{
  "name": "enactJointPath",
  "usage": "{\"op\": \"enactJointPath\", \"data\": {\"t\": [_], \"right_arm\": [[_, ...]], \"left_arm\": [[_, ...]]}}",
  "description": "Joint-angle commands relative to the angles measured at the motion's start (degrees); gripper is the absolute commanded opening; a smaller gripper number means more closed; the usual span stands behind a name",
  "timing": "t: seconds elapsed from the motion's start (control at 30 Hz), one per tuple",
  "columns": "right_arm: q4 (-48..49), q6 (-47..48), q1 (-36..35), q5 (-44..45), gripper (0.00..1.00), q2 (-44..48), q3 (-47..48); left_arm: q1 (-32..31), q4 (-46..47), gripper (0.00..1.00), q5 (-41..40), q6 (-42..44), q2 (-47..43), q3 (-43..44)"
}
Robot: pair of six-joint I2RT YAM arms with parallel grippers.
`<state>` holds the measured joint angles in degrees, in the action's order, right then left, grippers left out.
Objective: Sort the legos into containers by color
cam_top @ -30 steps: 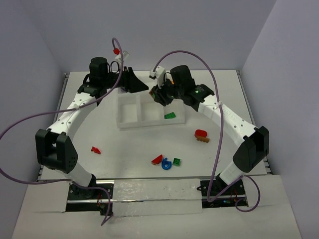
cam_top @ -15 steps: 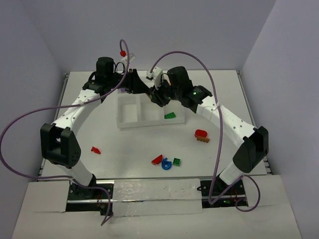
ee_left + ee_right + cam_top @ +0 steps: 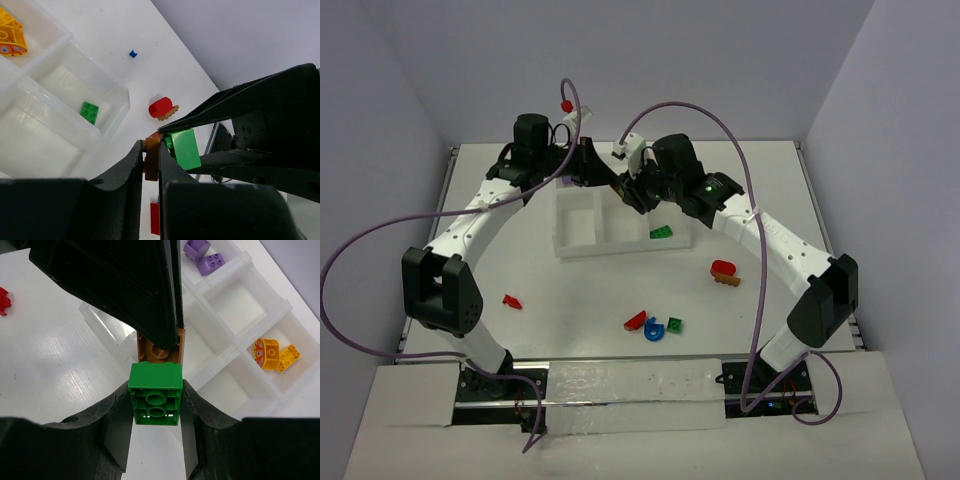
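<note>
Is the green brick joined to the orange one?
Joined: the green brick sits flush against the orange brick, no gap in the right wrist view.

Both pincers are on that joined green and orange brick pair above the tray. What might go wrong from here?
1. The left pincer pinches only a narrow edge of the orange-brown brick. Pulling against the right pincer, which grips the green square brick, may slip it free.
2. The pair hangs over the white compartment tray. A dropped brick could land with the yellow pieces.
</note>
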<state>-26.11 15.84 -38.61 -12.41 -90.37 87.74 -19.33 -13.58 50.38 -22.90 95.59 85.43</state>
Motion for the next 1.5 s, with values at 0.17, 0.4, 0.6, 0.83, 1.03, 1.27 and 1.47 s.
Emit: {"op": "enactJointPath", "data": {"t": [0.17,0.4,0.6,0.83,1.03,1.27,1.47], "right_arm": [[7.50,-0.20,0.26,2.19,0.00,6.65,-3.22],[7.37,-1.61,5.66,1.26,0.00,10.61,-10.23],[3.64,-4.18,12.83,1.04,0.00,2.86,-8.82],[3.29,-1.12,14.59,-0.41,0.00,-6.77,-5.19],[3.79,1.45,14.44,-0.56,0.00,-14.12,-3.28],[3.43,3.95,14.37,1.46,0.11,-18.43,-2.58],[2.82,4.93,13.92,1.81,0.40,-20.63,-1.14]], "left_arm": [[-0.43,-3.87,0.00,-18.35,5.60,-2.65,1.75],[-0.27,2.21,0.00,-30.48,10.22,-4.53,-1.59],[-0.27,5.50,0.00,-33.88,13.23,3.72,5.54],[-0.27,10.13,0.00,-39.09,16.59,13.68,13.38],[-0.27,10.70,0.00,-38.71,17.28,21.10,20.09],[-0.36,10.33,0.00,-39.72,16.57,26.47,23.68],[-0.62,10.63,0.00,-39.45,17.09,27.92,23.79]]}}
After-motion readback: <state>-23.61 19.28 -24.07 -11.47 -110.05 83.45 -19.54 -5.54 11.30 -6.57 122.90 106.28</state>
